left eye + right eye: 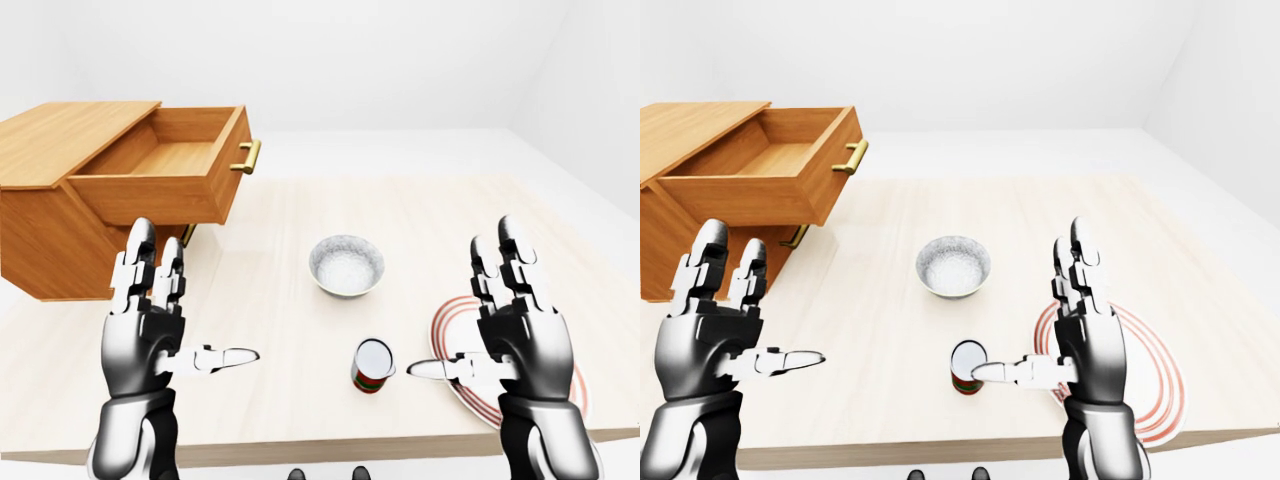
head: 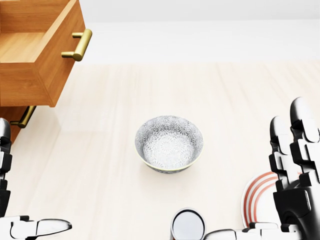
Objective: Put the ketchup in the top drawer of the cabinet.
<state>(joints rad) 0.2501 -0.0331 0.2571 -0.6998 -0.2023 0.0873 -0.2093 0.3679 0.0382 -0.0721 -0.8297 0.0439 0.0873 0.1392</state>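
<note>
Between both spread hands, left hand (image 1: 150, 335), right hand (image 1: 520, 335), ketchup (image 1: 373, 366) nearer the right, bowl (image 1: 346, 265) and pulled-out top drawer (image 1: 165, 165) hold nothing.

Bright, even, diffuse lighting w/ no clear source. Soft faint shadows only, e.g. under open drawer (image 1: 165, 170) on table (image 1: 420, 230). Mild sheen on left hand (image 1: 150, 330) and right hand (image 1: 520, 335). Sharp throughout; no blur, glare or edge distortion.
</note>
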